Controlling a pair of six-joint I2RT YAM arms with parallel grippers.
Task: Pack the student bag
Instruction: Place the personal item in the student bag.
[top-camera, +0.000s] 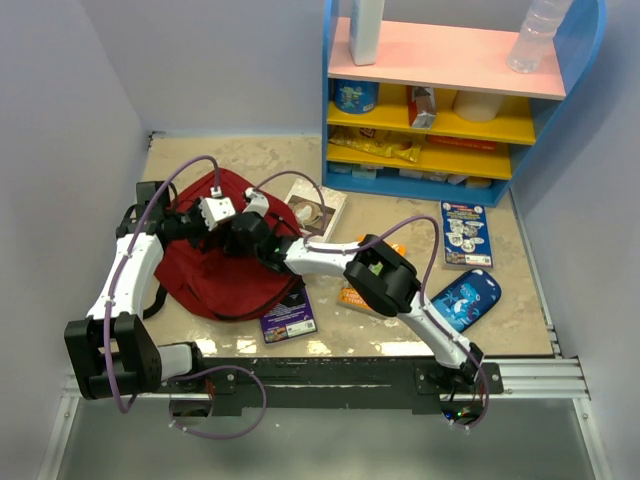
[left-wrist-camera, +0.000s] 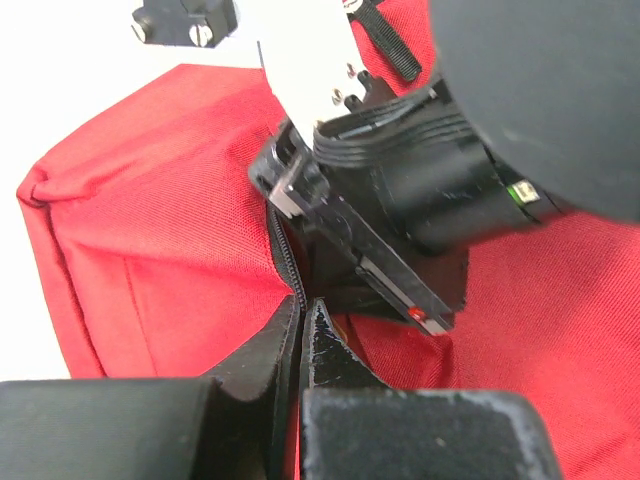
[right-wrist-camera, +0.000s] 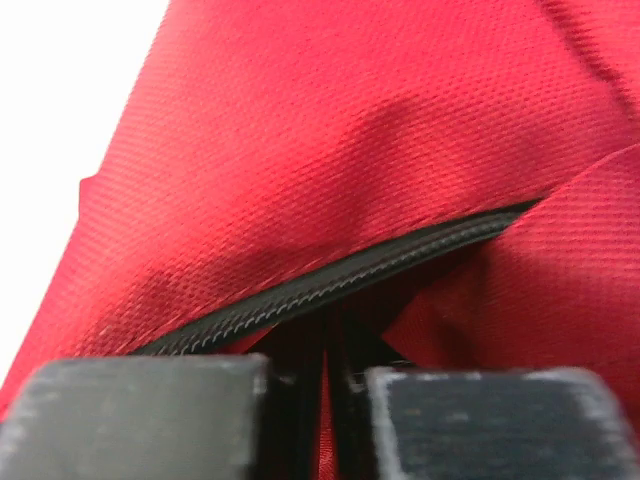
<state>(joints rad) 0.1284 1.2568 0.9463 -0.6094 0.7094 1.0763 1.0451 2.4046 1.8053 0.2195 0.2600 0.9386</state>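
black fingers of the left gripper (left-wrist-camera: 303, 322) are seen almost together nearest the wrist lens, with the bag's zipper edge pinched in the thin gap between them. the right gripper (right-wrist-camera: 327, 375) is likewise nearly closed, and a sliver of red fabric is seen between its pads just below the black zipper (right-wrist-camera: 330, 280). the student bag (top-camera: 215, 275) is laid flat on the left half of the table (top-camera: 250, 160), a beige, mottled surface that is bounded by pale grey walls (top-camera: 230, 60) and, at the near edge, by an aluminium rail (top-camera: 525, 375). a purple book (top-camera: 290, 318) is set against the bag's near side, and another book (top-camera: 318, 205) is placed just beyond its right side. a blue book (top-camera: 466, 233) and a blue zip pouch (top-camera: 465, 300) are laid well apart to the right. a blue shelf unit (top-camera: 585, 50) with a pink top and yellow shelves is stood at the far right, and a white bottle (top-camera: 366, 30) and a clear bottle (top-camera: 535, 35) are kept on top of it.
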